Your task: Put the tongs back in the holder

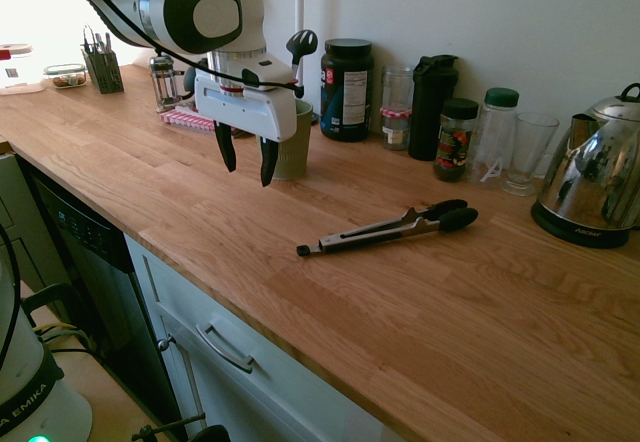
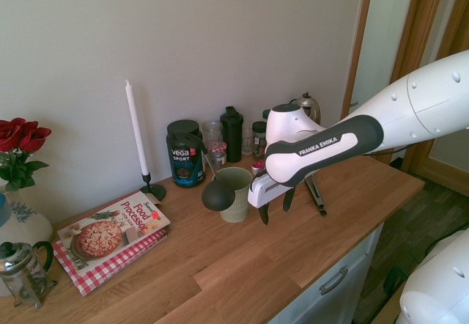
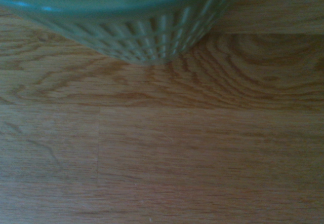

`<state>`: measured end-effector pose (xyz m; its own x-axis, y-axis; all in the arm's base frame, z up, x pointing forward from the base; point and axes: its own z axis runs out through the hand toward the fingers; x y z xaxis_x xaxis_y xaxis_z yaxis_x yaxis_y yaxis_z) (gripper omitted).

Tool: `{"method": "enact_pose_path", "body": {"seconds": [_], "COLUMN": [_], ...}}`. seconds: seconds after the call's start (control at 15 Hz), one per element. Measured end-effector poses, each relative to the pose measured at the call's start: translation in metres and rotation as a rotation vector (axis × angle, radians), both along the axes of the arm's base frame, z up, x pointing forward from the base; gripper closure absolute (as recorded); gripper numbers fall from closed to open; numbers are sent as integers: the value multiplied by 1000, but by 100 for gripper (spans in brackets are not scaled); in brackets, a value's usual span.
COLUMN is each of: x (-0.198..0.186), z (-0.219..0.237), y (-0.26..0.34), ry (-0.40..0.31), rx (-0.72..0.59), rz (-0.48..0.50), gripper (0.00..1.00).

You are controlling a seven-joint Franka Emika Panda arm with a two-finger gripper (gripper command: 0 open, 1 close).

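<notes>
The gripper (image 1: 246, 164) hangs above the worktop (image 1: 420, 302) with its two dark fingers spread apart and pointing down, and nothing is between them. Just behind it stands the holder (image 2: 234, 193), an olive-green ribbed cup, with a black ladle (image 2: 217, 192) leaning out of it; the wrist view shows only the ribbed wall of this cup and bare wood. The tongs (image 1: 390, 229) lie flat in the middle of the worktop, well apart from the gripper, with the black tips toward the back wall and the small end knob toward the front edge. I judge that the task is at its beginning: the tongs are not yet picked up. The next move calls for going over to the tongs, coming down over the slim metal arms and closing across them. Along the back edge stand a dark tub (image 1: 346, 89), jars, a glass (image 1: 526, 152) and a shiny kettle (image 1: 598, 184). At the far end lie a cookbook (image 2: 110, 236), a white candle (image 2: 138, 133) and red roses (image 2: 18, 144).
</notes>
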<state>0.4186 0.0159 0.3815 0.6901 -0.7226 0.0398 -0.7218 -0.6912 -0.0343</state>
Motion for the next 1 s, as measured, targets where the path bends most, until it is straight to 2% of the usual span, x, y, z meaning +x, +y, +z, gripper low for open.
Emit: {"method": "enact_pose_path", "body": {"seconds": [0.2,0.33,0.67,0.8,1.0], "x": [2,12,40,49,64], "z": [-2,17,93,97,80], "y": [-1,-5,-77,-120,-182], "ry": [7,-12,-61,-69,-67], "rx": [11,14,42,55,58], "rz": [-14,-50,-296,-397,-508], "gripper": [0,0,0,0,0]}}
